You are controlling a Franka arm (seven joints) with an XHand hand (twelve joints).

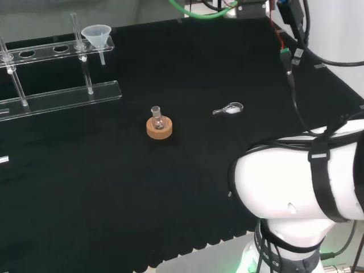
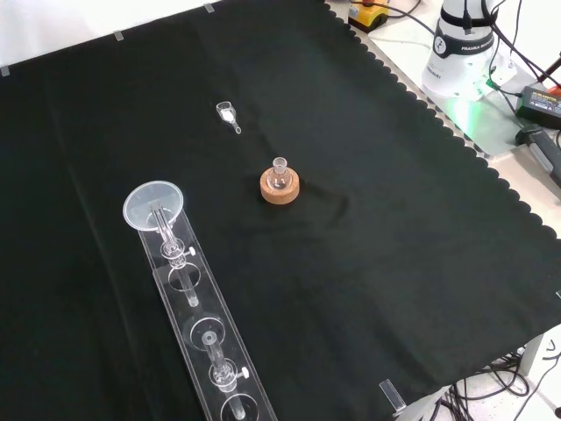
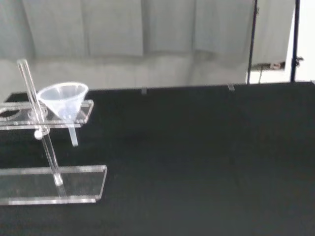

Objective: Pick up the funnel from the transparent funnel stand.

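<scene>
Funnel (image 1: 96, 36) sits in the end hole of the clear stand (image 1: 62, 96), far left in the head view, looking light, slick, brittle, best pinched at the cone rim; hand's state, can't tell.

Arm link (image 1: 296, 182): large white rounded segment at about 4 o'clock in the head view, low over the near bench edge, wrapped by black straps and cabling. Arm base (image 2: 462, 48): white pedestal at about 1 o'clock in the front view, standing beyond the scalloped cloth edge, green glow at its foot.
</scene>
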